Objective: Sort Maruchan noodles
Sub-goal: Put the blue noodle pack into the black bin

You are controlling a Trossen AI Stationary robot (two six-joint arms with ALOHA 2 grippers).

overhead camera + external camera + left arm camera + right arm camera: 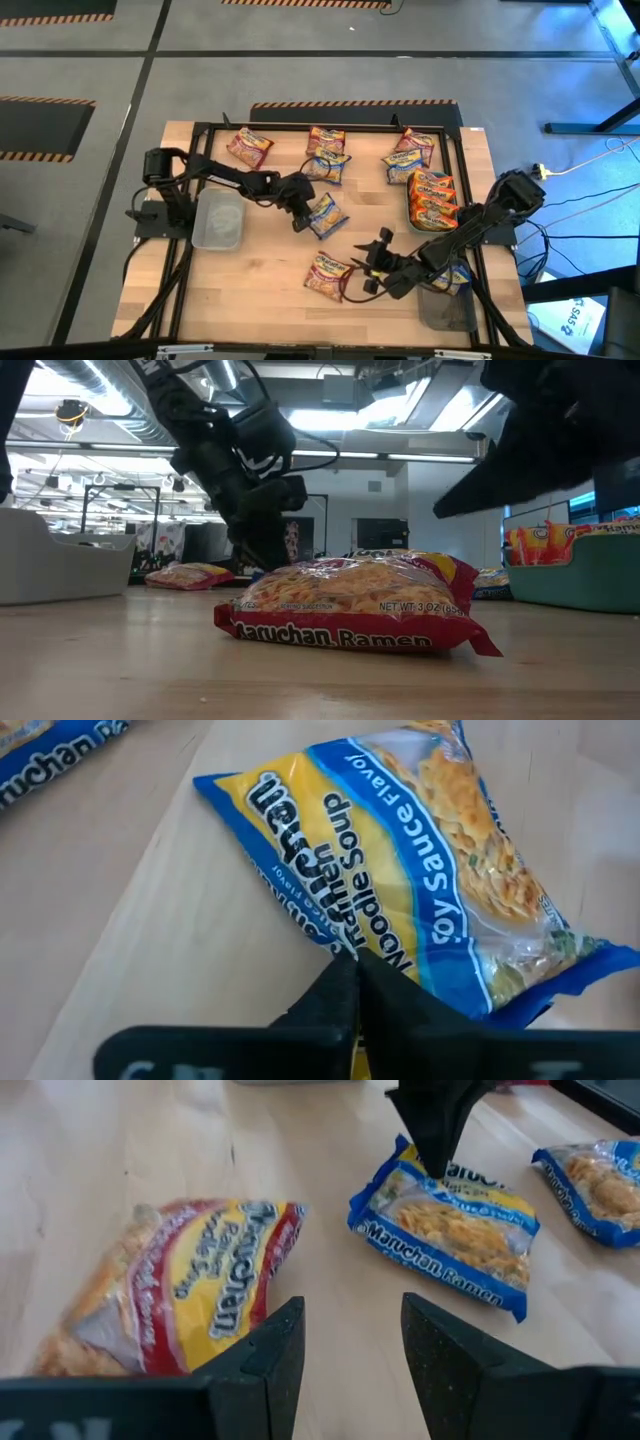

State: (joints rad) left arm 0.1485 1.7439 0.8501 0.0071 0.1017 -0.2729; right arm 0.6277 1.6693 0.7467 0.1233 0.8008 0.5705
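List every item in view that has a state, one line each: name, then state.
left gripper: shut on the edge of the blue-and-yellow packet.
blue-and-yellow packet: pinched, on the table's middle.
right gripper: open, empty, beside the maroon-and-yellow packet.
maroon-and-yellow packet: lying flat, free.
teal tray: holds orange-red packets.
clear tray: looks empty.

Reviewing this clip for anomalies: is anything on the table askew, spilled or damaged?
Nothing spilled or torn. Ramen packets lie scattered at odd angles, as unsorted stock would. The left gripper is shut on the edge of a blue-and-yellow packet mid-table; the right gripper hangs open beside a maroon-and-yellow packet. Orange packets sit stacked in the teal tray.
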